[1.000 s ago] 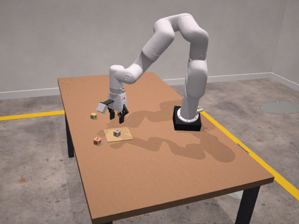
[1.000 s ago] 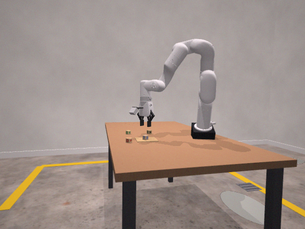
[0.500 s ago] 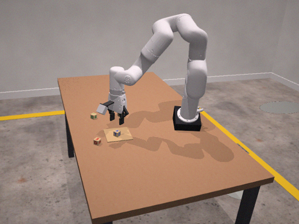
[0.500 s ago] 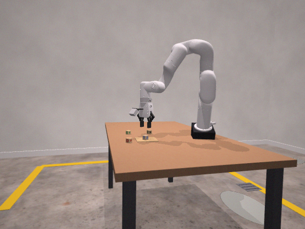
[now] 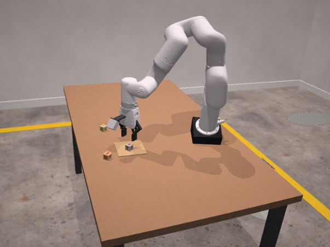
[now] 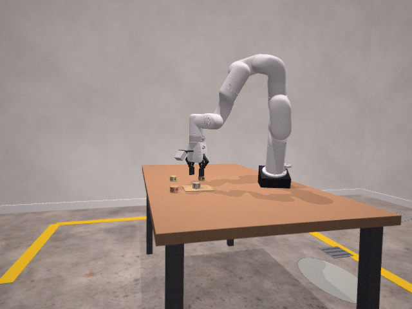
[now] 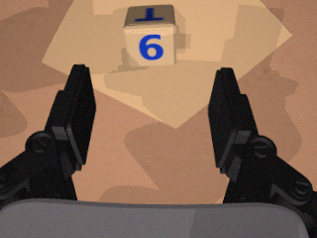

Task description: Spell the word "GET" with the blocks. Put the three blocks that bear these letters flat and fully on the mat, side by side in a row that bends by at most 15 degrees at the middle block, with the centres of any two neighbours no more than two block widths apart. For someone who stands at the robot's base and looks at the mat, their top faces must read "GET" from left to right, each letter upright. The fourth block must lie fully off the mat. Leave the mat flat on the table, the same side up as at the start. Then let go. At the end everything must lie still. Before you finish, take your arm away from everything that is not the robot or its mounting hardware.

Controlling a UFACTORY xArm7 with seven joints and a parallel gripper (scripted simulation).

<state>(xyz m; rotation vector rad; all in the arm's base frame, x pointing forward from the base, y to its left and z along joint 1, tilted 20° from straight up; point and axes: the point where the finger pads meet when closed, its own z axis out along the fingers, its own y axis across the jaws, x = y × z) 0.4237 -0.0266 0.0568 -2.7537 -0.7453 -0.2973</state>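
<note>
The mat [image 5: 141,150] [image 6: 208,188] [image 7: 74,45] lies flat on the table. A blue-lettered block [image 5: 129,146] [image 6: 196,185] [image 7: 151,42] stands on it; in the wrist view its bright face shows a figure like a 6 and its dark face a T. A red-lettered block [image 5: 107,155] [image 6: 174,188] and a green-lettered block [image 5: 103,128] [image 6: 173,178] lie off the mat. A fourth block [image 6: 201,178] shows under a fingertip in the exterior view and is hidden in the top view. My gripper [image 5: 129,137] [image 6: 196,174] [image 7: 152,86] is open and empty, above table level near the mat.
The table [image 5: 171,190] [image 6: 266,212] carries the black robot base [image 5: 206,139] [image 6: 274,182] to the right of the mat. The red and green blocks are near the table's left edge in the top and exterior views. Arm shadows fall across the mat and table.
</note>
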